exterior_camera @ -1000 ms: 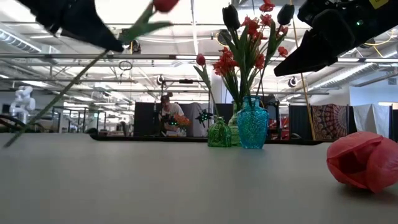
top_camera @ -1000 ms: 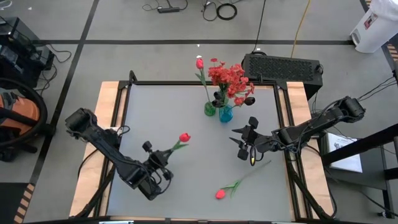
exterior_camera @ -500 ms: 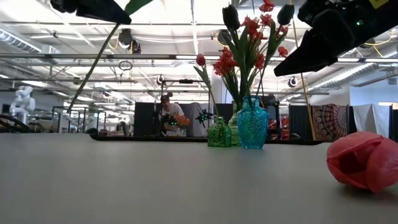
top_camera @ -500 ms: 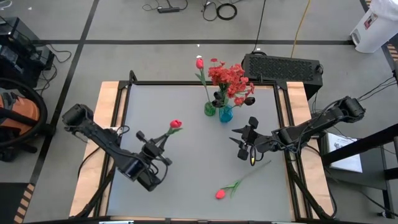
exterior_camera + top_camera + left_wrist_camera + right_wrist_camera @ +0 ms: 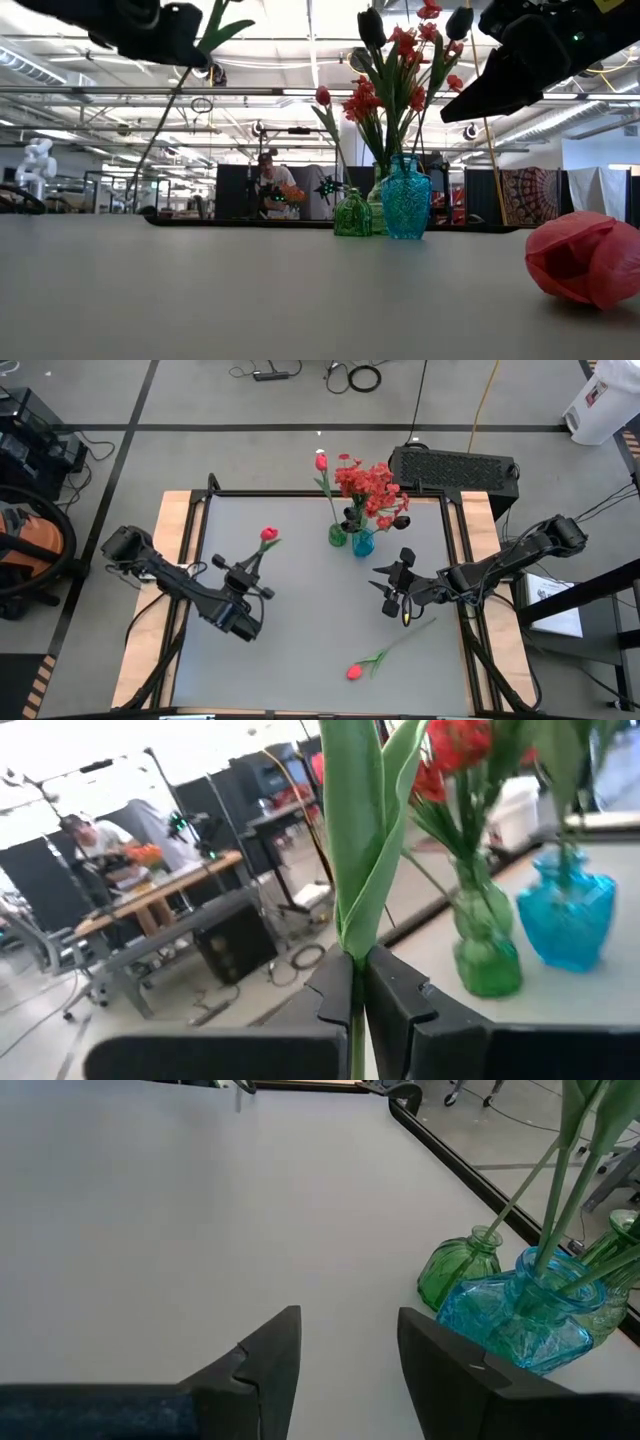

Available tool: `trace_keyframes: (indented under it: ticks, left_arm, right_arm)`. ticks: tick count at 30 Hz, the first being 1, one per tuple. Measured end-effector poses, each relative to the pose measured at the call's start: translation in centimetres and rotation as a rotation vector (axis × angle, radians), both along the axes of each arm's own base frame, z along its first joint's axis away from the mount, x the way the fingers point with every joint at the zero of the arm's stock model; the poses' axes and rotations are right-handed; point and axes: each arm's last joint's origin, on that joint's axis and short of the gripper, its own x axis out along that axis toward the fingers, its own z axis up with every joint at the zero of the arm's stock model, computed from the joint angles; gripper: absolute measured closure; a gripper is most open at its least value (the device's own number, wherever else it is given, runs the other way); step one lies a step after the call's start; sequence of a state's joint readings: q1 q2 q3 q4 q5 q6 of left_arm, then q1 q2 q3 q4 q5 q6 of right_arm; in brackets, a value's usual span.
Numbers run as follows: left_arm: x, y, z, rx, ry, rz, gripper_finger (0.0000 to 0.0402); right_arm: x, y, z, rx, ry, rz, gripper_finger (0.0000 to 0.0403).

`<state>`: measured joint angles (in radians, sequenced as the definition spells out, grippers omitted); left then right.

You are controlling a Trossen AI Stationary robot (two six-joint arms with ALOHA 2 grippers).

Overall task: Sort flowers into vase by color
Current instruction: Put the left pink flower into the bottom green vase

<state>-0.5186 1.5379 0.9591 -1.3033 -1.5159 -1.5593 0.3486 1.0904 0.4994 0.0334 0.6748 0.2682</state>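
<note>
My left gripper (image 5: 246,569) is shut on a pinkish-red tulip (image 5: 268,534) with a long green stem, held above the table's left half. My right gripper (image 5: 388,593) hovers open over the table, just on the near right of the vases. A green vase (image 5: 338,536) holds one tulip (image 5: 321,461). The blue vase (image 5: 363,543) beside it holds dark buds, and a second green vase behind holds red clustered blossoms (image 5: 368,483). Another tulip (image 5: 353,672) lies flat on the table near its near edge; its bud (image 5: 585,258) fills the low view's right side. My left gripper pinches the tulip's stem (image 5: 357,1020) between its two fingers, just below the leaf base (image 5: 358,935). The fingers lie across the stem. The tulip is lifted clear, tilted with its bud up toward the far edge, and the stem's lower end (image 5: 140,170) hangs below the gripper.
The vases stand close together at the middle of the table's far edge. A black box (image 5: 455,468) sits beyond the far right corner. Wooden rails (image 5: 178,530) border the table on the left and right. A person (image 5: 268,185) sits in the room behind.
My left gripper has moved up and toward the far edge, carrying the tulip with it. The bud has shifted toward the far left, and the stem, which slanted low before, now hangs steeper. My right arm has stayed still.
</note>
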Motion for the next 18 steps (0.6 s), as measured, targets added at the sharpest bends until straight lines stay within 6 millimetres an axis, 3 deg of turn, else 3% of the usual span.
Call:
trace_keyframes:
  ticks: [9, 18]
  left_arm:
    - [0.1, 2.7, -0.9, 0.024, -0.067, 0.096, 0.0384]
    - [1.0, 3.6, -1.1, -0.003, -0.136, 0.147, 0.0384]
  right_arm:
    - [0.0, 0.0, 0.0, 0.0, 0.0, 0.0, 0.0243]
    - [0.0, 0.0, 0.0, 0.0, 0.0, 0.0, 0.0243]
